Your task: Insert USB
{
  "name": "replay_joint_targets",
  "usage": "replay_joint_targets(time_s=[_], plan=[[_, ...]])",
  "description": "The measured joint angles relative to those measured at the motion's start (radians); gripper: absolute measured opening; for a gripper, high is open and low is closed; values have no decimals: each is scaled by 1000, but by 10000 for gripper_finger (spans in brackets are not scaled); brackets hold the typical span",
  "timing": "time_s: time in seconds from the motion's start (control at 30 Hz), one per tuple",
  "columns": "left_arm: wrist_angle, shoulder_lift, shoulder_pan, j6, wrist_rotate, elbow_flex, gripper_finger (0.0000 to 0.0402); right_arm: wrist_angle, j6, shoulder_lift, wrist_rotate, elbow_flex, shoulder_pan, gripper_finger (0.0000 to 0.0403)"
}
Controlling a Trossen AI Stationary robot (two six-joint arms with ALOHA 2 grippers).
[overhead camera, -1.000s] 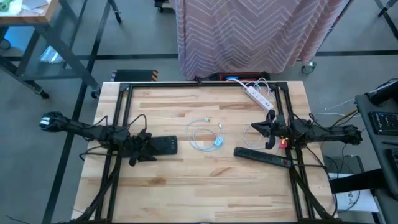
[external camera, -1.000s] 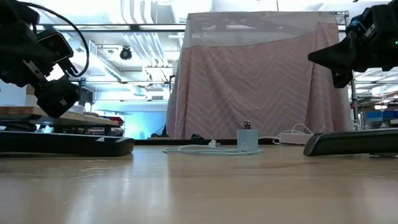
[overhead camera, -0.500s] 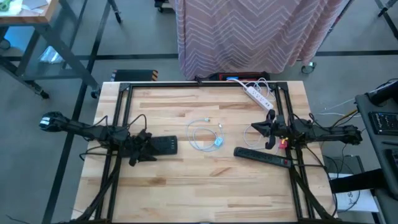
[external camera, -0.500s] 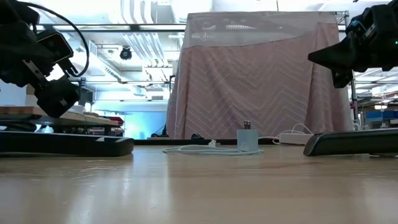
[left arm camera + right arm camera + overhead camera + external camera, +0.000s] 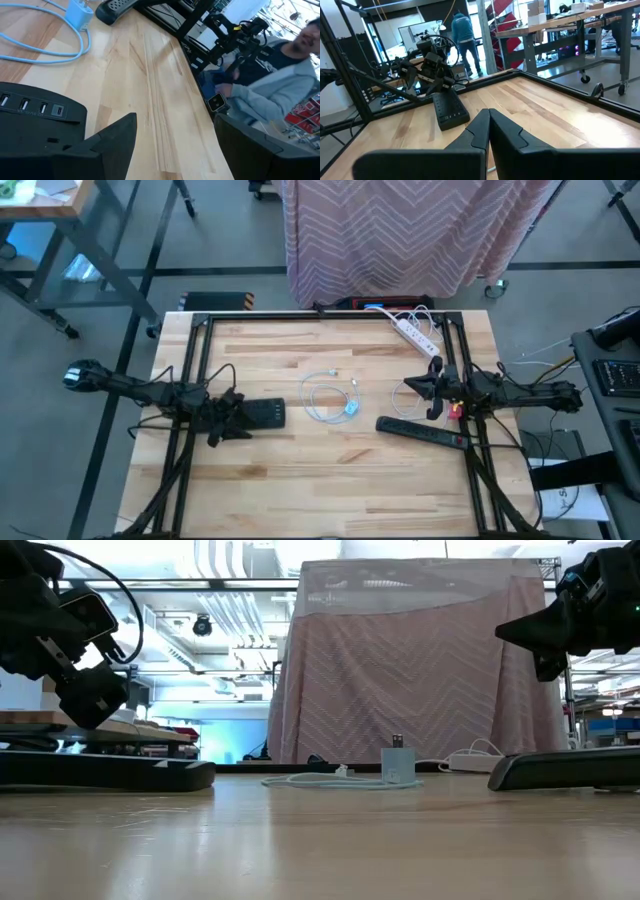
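USB hub was recorded at the spread left hand; right hand pressed together, nothing pinched.

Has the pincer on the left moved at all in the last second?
No. The left pincer sits at the same end of the black USB hub as before, open, and the hub has not shifted on the table.

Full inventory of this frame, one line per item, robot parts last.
USB hub: 1, black, left side of table, at left end effector.
USB cable: 1, pale blue-white, coiled at table centre.
Charger plug: 1, light blue, beside the cable.
Black power strip: 1, right side of table.
White power strip: 1, back right edge.
Table: 1, light wood.
Curtain: 1, pink, behind table.
Left end effector: open, at hub.
Right end effector: shut, above right side.
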Motion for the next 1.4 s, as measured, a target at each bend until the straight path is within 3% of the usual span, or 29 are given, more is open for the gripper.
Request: replay_joint_targets(time_s=[0.63,0.73,0.87,0.97,1.27,1.4], plan=[[0,0,0,0,0,0,254,0,30,0,0,0,0,0],[0,0,0,0,0,0,254,-4,100,31,-63,0,0,0],[0,0,0,0,0,0,254,18,175,137,-156,0,1,0],[0,0,0,0,0,0,254,59,232,258,-159,0,14,0],[0,0,0,0,0,0,254,308,215,692,-158,0,77,3],[0,0,0,0,0,0,254,530,181,858,-157,0,113,31]])
